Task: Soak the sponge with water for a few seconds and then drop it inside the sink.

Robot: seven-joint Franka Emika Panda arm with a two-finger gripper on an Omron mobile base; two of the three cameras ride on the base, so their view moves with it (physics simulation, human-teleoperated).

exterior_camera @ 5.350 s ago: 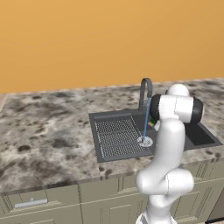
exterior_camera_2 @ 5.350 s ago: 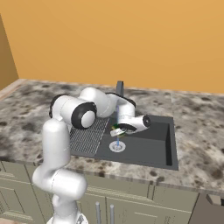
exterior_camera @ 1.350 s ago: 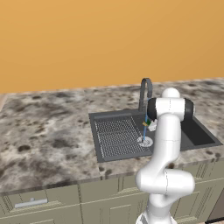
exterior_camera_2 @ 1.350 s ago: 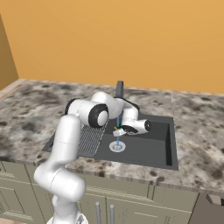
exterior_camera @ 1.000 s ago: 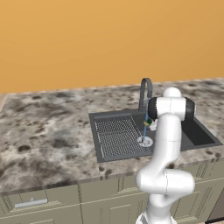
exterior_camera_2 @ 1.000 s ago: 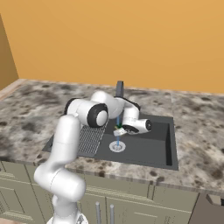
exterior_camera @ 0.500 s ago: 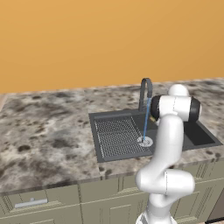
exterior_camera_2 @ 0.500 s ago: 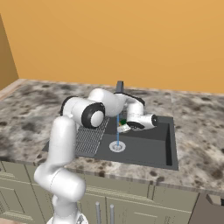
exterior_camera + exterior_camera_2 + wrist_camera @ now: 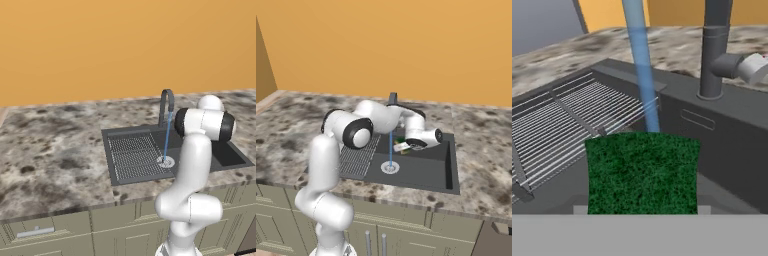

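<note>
We saw a plain orange wall (image 9: pixel 100 45) behind a speckled granite counter (image 9: pixel 50 150), with pale grey-green cabinets (image 9: pixel 100 225) below it.

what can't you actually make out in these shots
- Fingertips on the sponge: hand view, the sponge itself covers them.
- Hand: right base view, too small to show the grip.
- Sink basin: left base view, mostly behind the arm.
- Whether water touches the sponge: hand view, the sponge's top edge hides it.

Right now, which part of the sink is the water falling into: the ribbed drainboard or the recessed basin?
The recessed basin. The water lands on its round silver drain, while the ribbed drainboard lies beside the stream.
</note>
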